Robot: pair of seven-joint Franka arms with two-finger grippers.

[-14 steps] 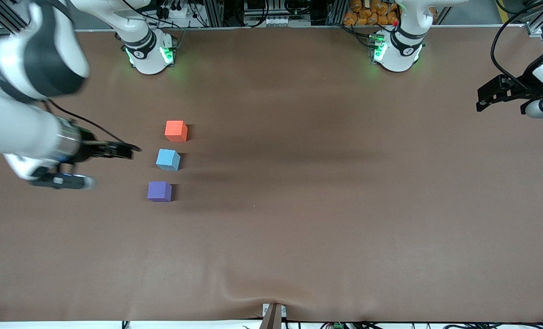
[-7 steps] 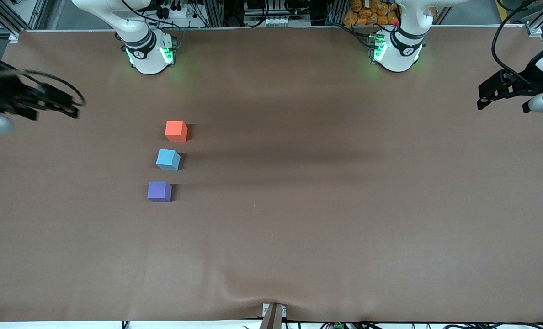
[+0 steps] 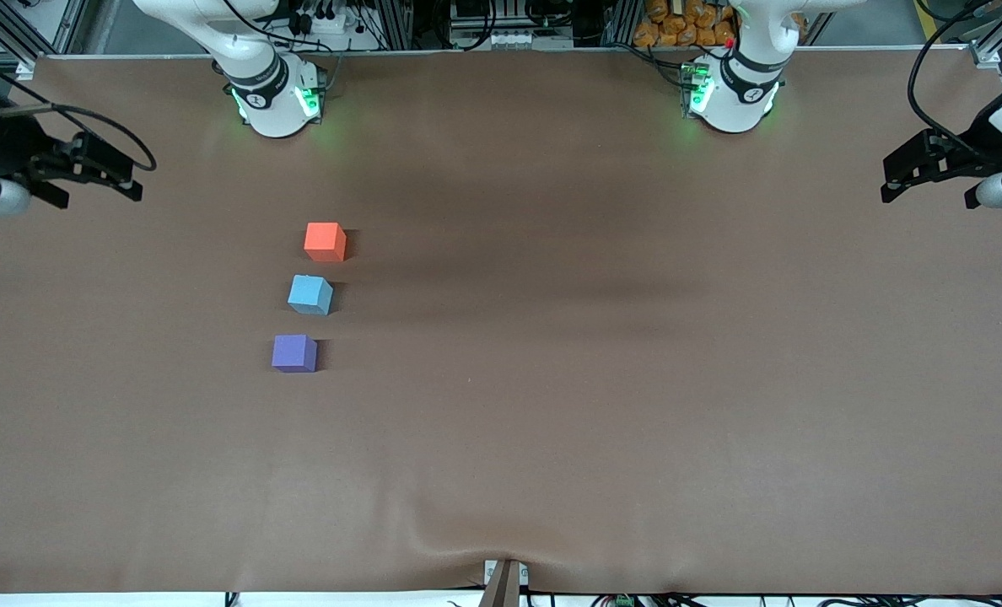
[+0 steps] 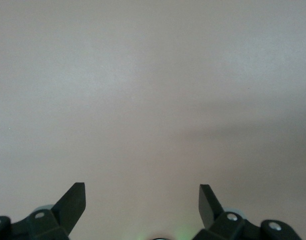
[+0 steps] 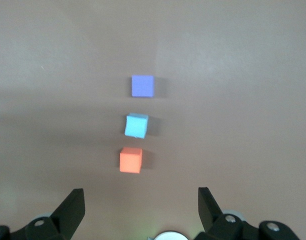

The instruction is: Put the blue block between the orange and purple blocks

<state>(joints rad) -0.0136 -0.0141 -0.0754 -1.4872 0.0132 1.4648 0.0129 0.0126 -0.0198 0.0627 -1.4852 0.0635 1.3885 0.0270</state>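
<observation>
The sky-blue block sits on the table between the orange block and the purple block, the three in a slightly slanted line with small gaps. The purple one is nearest the front camera. The right wrist view shows the purple, blue and orange blocks in a row. My right gripper is open and empty, raised at the right arm's end of the table, well away from the blocks. My left gripper is open and empty at the left arm's end; its wrist view shows only bare table.
The brown table cover has a wrinkle at the front edge by a small bracket. The two arm bases stand along the back edge.
My right arm has pulled back from beside the blocks, up and toward the right arm's end of the table. The blocks have not moved. The left arm has barely shifted.
</observation>
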